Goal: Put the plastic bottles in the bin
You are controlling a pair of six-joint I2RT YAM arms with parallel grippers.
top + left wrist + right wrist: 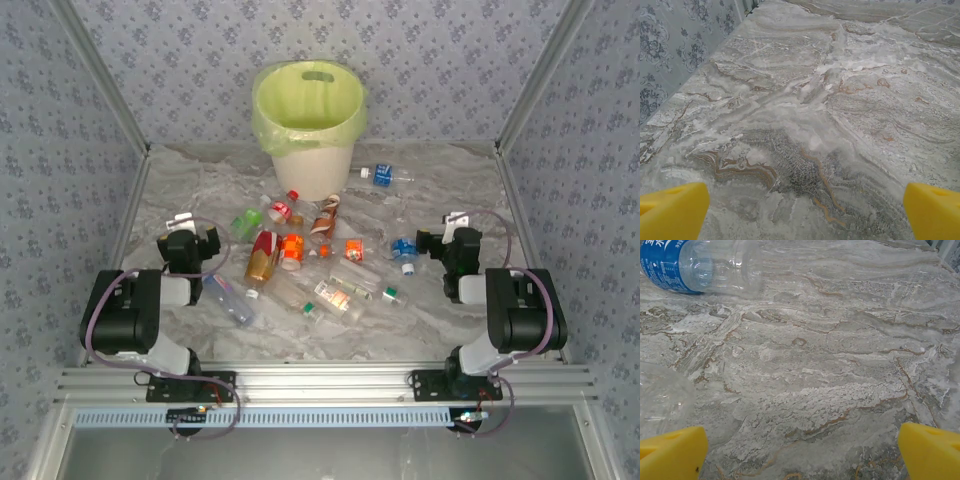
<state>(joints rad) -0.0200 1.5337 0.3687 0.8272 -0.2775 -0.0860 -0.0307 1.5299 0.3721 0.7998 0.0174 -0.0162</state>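
One bench (465,195) carries about thirteen plastic bottles (263,256) and one bin (325,166); the left end effector (802,211) and right end effector (802,452) make two.

The round cream-white plastic bin (322,172) stands far centre on the grey marbled table (400,335); small clear plastic bottles (265,255) lie scattered before it (one bottle (386,175) at its right).

bright, even, diffuse light from above; shadows on the marble tabletop (330,340) are soft and short. wrist views are sharp mid-frame, with yellow fingertips (670,212) slightly blurred at the bottom corners.
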